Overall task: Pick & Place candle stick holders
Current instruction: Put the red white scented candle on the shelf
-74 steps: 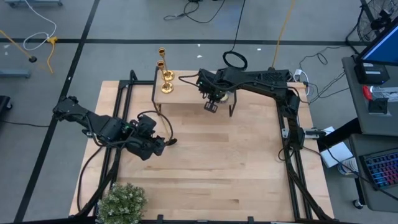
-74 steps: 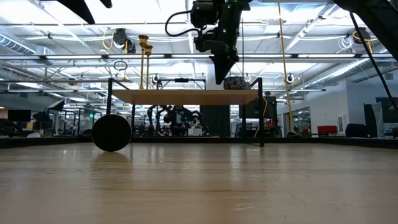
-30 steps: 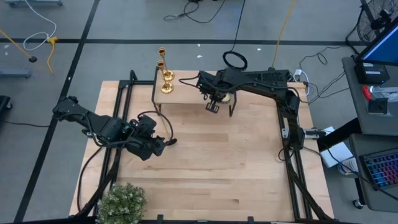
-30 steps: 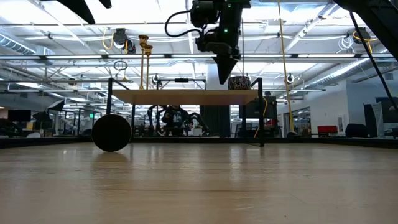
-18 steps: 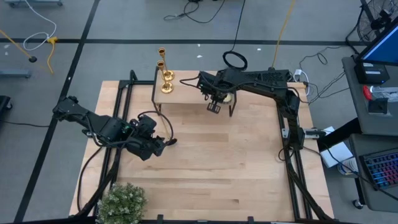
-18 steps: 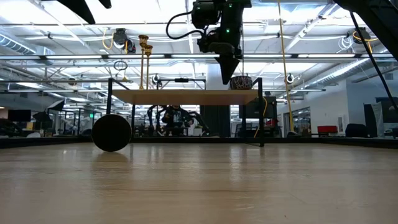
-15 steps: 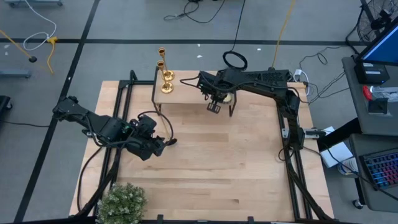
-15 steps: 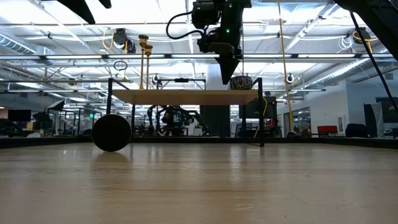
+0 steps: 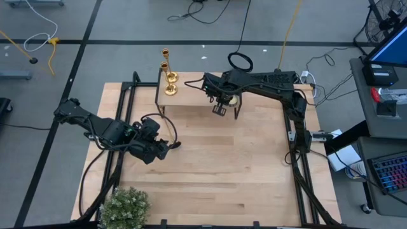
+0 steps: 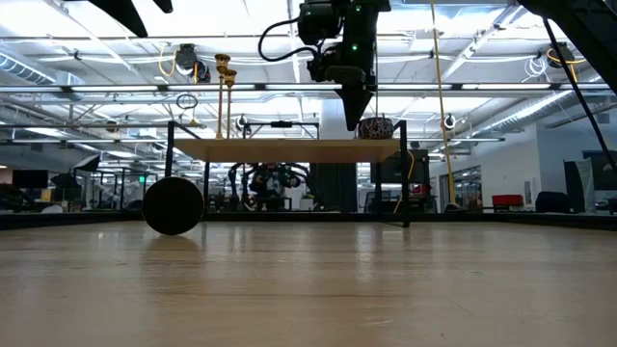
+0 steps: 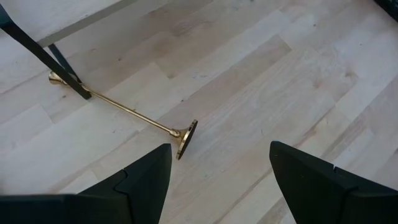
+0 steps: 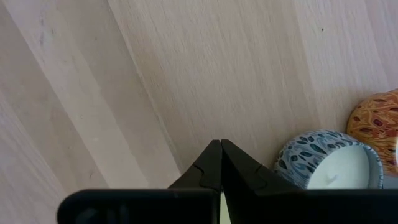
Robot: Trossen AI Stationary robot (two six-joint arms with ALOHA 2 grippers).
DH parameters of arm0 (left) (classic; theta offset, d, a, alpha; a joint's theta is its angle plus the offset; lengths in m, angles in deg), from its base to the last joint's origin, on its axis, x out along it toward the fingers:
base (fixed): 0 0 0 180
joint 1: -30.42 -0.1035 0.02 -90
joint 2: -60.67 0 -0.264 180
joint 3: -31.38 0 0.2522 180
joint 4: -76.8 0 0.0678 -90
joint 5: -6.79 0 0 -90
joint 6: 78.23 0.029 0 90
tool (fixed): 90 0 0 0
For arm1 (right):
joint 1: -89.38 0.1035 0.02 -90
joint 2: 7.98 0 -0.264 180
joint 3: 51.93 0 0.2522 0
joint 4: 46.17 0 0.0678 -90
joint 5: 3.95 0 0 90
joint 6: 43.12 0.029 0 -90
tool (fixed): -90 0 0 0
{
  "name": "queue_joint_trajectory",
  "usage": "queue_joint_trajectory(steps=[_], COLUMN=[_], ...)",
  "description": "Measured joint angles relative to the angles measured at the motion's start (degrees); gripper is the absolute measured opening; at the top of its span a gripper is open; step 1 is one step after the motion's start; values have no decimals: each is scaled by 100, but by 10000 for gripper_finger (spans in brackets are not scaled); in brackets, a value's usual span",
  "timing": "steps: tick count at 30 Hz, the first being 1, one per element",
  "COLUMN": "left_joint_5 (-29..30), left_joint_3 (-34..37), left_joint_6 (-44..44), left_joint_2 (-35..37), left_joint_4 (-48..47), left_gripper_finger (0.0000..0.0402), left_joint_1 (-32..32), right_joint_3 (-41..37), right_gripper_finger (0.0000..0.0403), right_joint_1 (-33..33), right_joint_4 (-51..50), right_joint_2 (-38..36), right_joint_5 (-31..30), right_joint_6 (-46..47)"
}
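Candle stick holders: two stood upright [image 9: 169, 77] on the small raised table [image 9: 191, 98]; one lay on the wooden table.
High view: right gripper [image 9: 219, 109] hung over the raised table. Left wrist view: left gripper [image 11: 217, 180] gaped empty above the fallen holder [image 11: 124, 111]. Right wrist view: right fingers pressed together beside a patterned candle [image 12: 326, 165].

Two gold candlesticks [image 9: 169, 76] upright, one [image 11: 124, 108] toppled
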Motion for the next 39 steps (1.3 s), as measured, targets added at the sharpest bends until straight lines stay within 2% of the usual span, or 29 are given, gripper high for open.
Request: queue_joint_trajectory(steps=[27, 39], left_joint_5=[87, 93], left_joint_3=[-1, -2], left_joint_6=[-6, -6], left_joint_2=[0, 0], left_joint_4=[2, 4], left_gripper_finger=[273, 273], left_joint_1=[-2, 0], right_joint_3=[0, 0], right_gripper_finger=[0, 0], right_joint_1=[4, 257], right_joint_4=[-112, -103], right_joint_2=[-2, -2], right_joint_5=[-175, -150], right_joint_6=[-62, -86])
